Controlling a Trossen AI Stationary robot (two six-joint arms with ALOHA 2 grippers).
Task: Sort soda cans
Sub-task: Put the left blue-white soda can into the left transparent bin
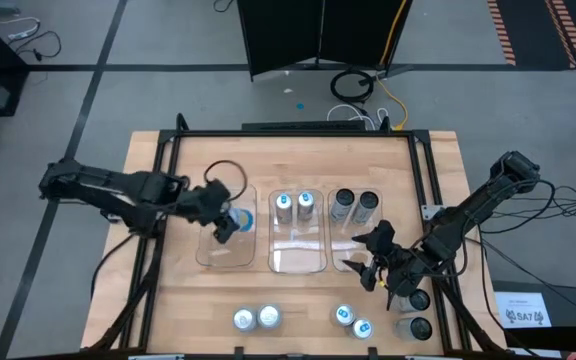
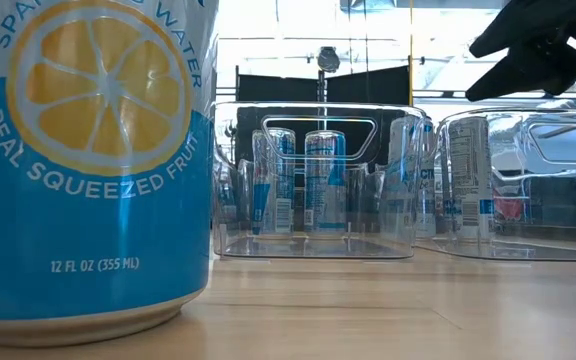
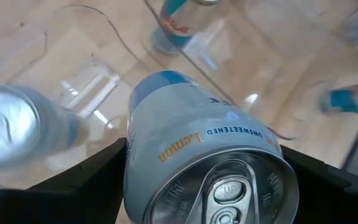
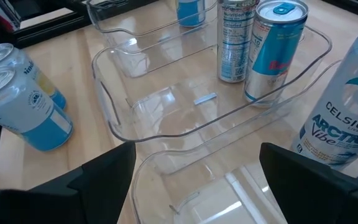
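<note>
Your left gripper has its jaws spread wide around a pale blue lemon can; in the left wrist view the can fills the gap between the two dark fingers, top toward the camera. That gripper hangs over the left clear bin, where another silver-topped can stands beside the held one.

Your right gripper has its jaws apart with nothing between them, over the near end of the right bin, which holds two dark cans at its far end. The middle bin holds two blue-topped cans at its far end.

Along the table's near edge stand two silver-topped cans, two blue-topped cans and two dark cans toward the right corner, partly hidden under the right arm.

In the low view a lemon can blocks the left side.
</note>
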